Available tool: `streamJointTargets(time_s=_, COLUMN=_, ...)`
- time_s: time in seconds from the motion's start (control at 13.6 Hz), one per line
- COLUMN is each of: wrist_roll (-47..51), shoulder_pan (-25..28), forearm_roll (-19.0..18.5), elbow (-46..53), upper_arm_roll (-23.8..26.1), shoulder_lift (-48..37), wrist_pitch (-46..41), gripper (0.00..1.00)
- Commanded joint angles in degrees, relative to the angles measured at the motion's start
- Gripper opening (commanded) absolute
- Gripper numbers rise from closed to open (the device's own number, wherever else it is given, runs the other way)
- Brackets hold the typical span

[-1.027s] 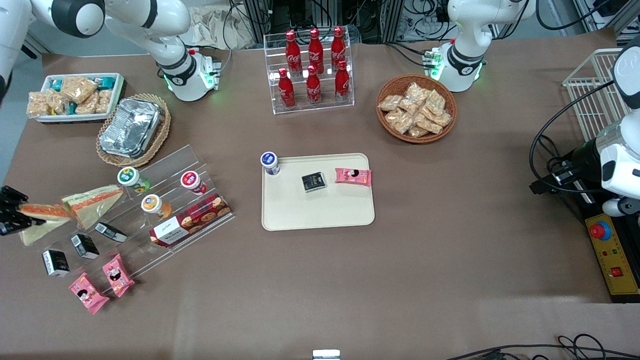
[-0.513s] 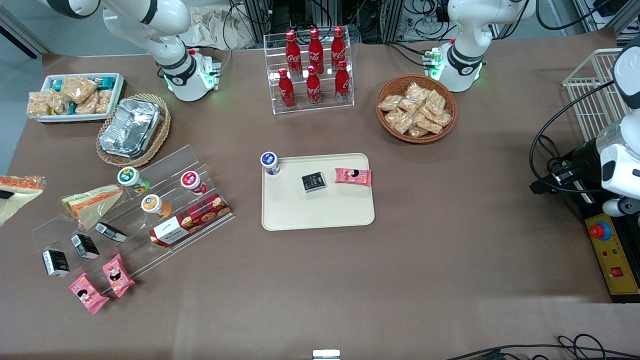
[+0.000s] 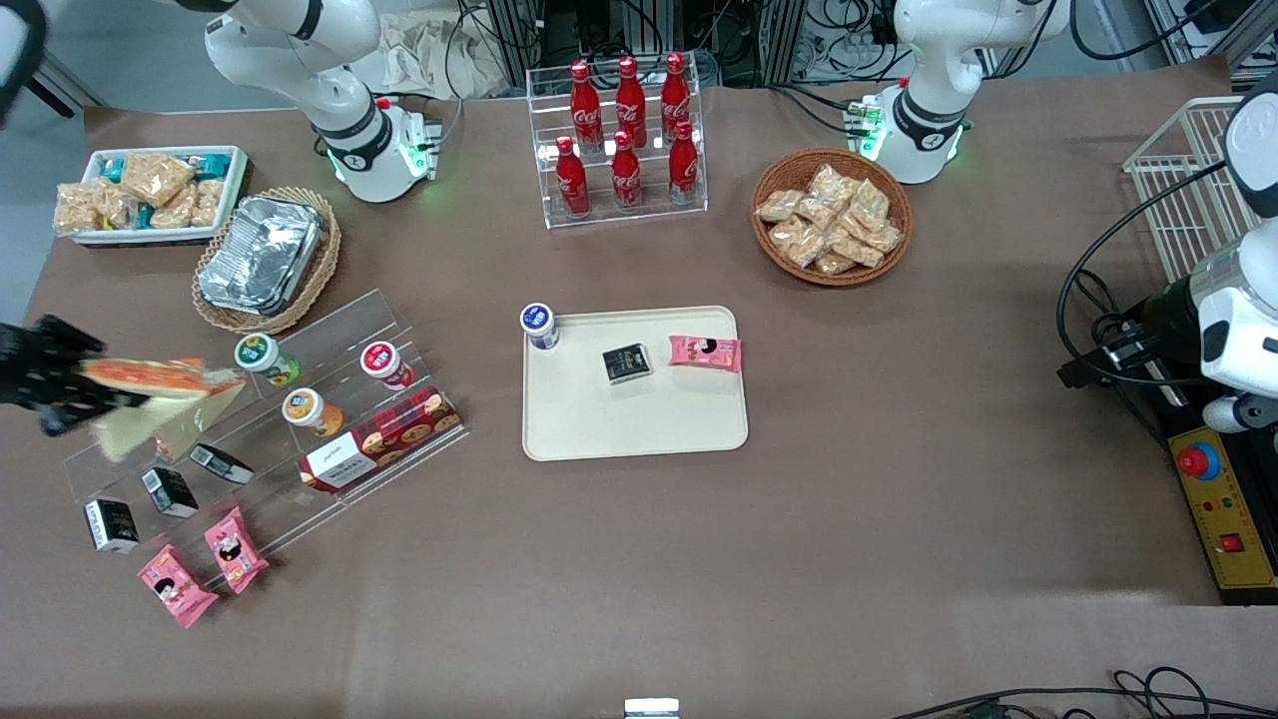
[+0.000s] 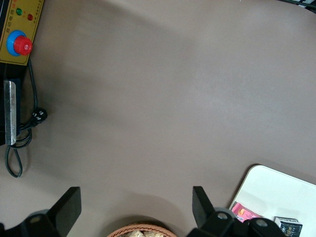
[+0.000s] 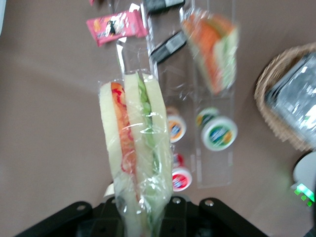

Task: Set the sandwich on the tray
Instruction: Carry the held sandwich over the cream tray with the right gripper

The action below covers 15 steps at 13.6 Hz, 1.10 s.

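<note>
In the front view the claw (image 3: 60,384) hangs over the working arm's end of the worktop (image 3: 639,559), closed on the sandwich (image 3: 150,379), which it holds by the bread end with the orange-red filling edge showing along the top. The sandwich is in the air above the upper step of the clear acrylic rack (image 3: 260,429), where it seems to cover a second wedge sandwich, though the blur makes that hard to confirm. The tray (image 3: 639,419) lies at mid-worktop, well apart from the sandwich and at about 3 o'clock from it; it carries a blue-lidded cup (image 3: 538,325) at 1 corner, a small black pack (image 3: 627,362) and a pink snack pack (image 3: 705,352) on its surface. From the left wrist view only a corner of the tray (image 4: 266,185) shows, with the pink snack pack (image 4: 244,212) and small black pack (image 4: 289,226) on it. In the right wrist view the sandwich (image 5: 136,163) stands out from between the claw's fingers, red and green filling between 2 pale slices, and the second wedge sandwich (image 5: 212,52) lies on the clear acrylic rack (image 5: 217,133) at about 1 o'clock from it.
</note>
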Motion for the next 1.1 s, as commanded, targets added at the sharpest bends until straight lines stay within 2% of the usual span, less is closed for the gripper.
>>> streamJointTargets(time_s=0.0, wrist_roll=12.7, shoulder_pan=7.4, forearm_roll=-0.5, elbow=0.2, upper_arm_roll=-0.5, shoulder_lift=2.1, wrist_pitch=3.9, gripper=0.0)
streamJointTargets(time_s=0.29, wrist_roll=28.6, shoulder_pan=16.6, forearm_roll=0.3, elbow=-0.3, upper_arm_roll=0.0, shoulder_lift=6.8, wrist_pitch=11.5, gripper=0.0)
streamJointTargets(time_s=0.44, wrist_roll=35.0, shoulder_pan=19.1, forearm_roll=3.9, elbow=-0.5, upper_arm_roll=0.9, shoulder_lift=9.5, wrist_pitch=15.5, gripper=0.0)
streamJointTargets(time_s=0.66, wrist_roll=41.7, shoulder_pan=22.7, forearm_roll=4.2, elbow=-0.8, upper_arm_roll=2.9, shoulder_lift=13.4, wrist_pitch=22.2, gripper=0.0)
streamJointTargets(time_s=0.81, wrist_roll=47.3, shoulder_pan=24.2, forearm_roll=4.3, elbow=-1.8, upper_arm_roll=6.0, shoulder_lift=15.6, wrist_pitch=27.7, gripper=0.0)
streamJointTargets(time_s=1.03, wrist_roll=50.8, shoulder_pan=27.6, forearm_roll=4.2, elbow=-4.6, upper_arm_roll=8.1, shoulder_lift=17.6, wrist_pitch=30.9, gripper=0.0)
